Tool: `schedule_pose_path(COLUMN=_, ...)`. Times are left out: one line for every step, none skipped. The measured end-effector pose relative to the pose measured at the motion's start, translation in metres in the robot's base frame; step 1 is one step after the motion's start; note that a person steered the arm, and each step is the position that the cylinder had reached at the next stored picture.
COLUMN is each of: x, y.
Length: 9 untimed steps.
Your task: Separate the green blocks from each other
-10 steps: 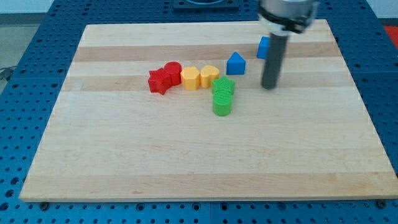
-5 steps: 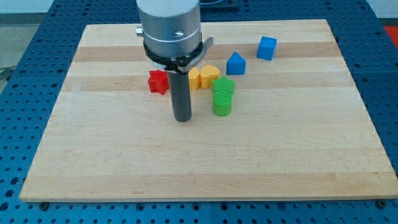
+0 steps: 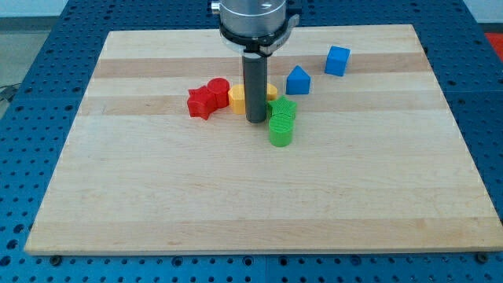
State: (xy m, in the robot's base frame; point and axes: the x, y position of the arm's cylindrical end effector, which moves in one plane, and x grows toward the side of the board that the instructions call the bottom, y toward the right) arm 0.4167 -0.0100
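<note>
Two green blocks touch near the board's middle: a green star-like block (image 3: 284, 108) at the top and a green cylinder (image 3: 280, 130) right below it. My tip (image 3: 255, 119) stands just left of the pair, level with where they meet, a small gap away. The rod hides part of the yellow blocks behind it.
A red star (image 3: 202, 102) and a red cylinder (image 3: 218, 88) sit left of two yellow blocks (image 3: 238, 98), (image 3: 271, 92). A blue house-shaped block (image 3: 298, 80) and a blue cube (image 3: 338, 60) lie toward the view's top right. The wooden board (image 3: 157, 196) rests on a blue perforated table.
My tip swung from right of the blocks to the lower left of them, then moved up and right to stand close beside the green pair. No block has moved.
</note>
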Motion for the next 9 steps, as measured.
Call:
schedule_pose_path(x=0.014, y=0.000)
schedule_pose_path(x=0.039, y=0.021)
schedule_pose_path(x=0.031, y=0.030)
schedule_pose_path(x=-0.009, y=0.039)
schedule_pose_path(x=-0.017, y=0.039)
schedule_pose_path(x=-0.017, y=0.039)
schedule_pose_path(x=0.032, y=0.036)
schedule_pose_path(x=0.059, y=0.034)
schedule_pose_path(x=0.065, y=0.053)
